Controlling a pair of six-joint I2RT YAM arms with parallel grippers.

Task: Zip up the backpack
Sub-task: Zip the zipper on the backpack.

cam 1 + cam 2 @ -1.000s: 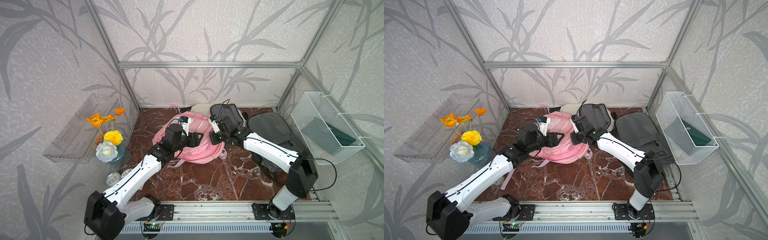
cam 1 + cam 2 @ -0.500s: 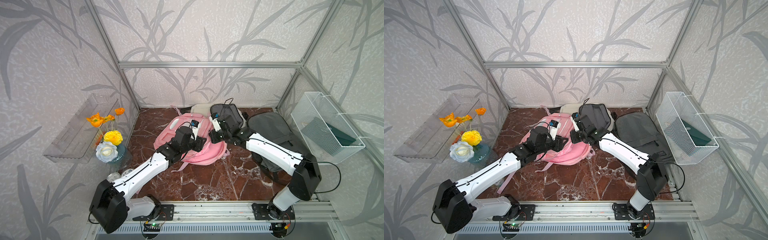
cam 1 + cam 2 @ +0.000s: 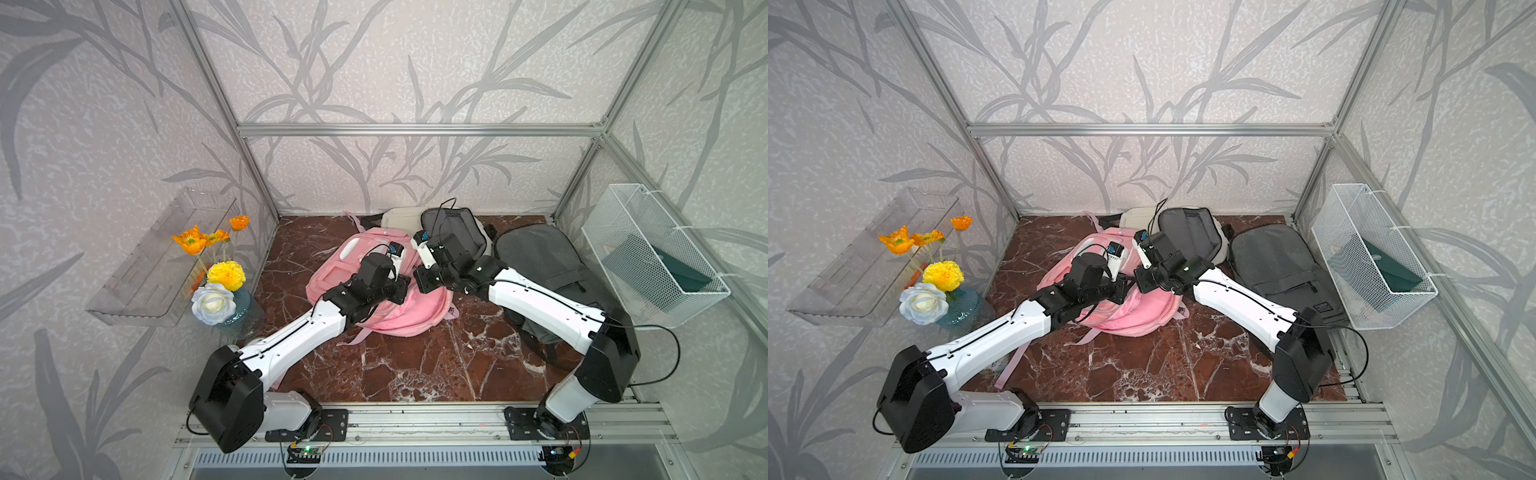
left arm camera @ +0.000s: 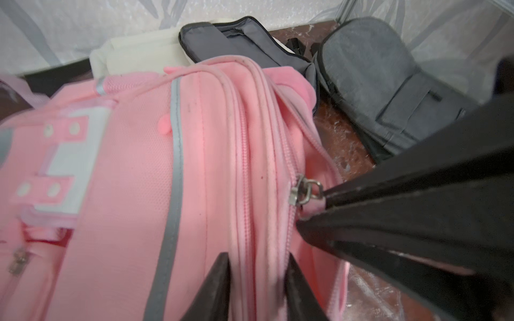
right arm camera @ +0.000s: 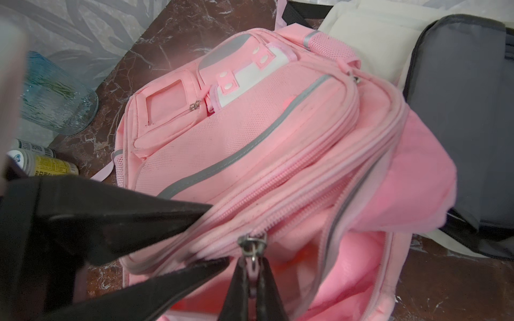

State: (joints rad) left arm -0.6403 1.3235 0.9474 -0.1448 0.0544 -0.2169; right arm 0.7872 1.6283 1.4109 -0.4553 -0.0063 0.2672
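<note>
The pink backpack lies mid-frame on the table, soft and floppy; its fabric would likely buckle unless held taut. The right hand is clenched on the zipper pull, the best hold; the left hand pinches the backpack just beside it.

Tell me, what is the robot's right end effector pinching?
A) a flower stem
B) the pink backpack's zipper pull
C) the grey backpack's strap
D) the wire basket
B: the right wrist view shows the right end effector shut on the zipper pull of the pink backpack.
</note>
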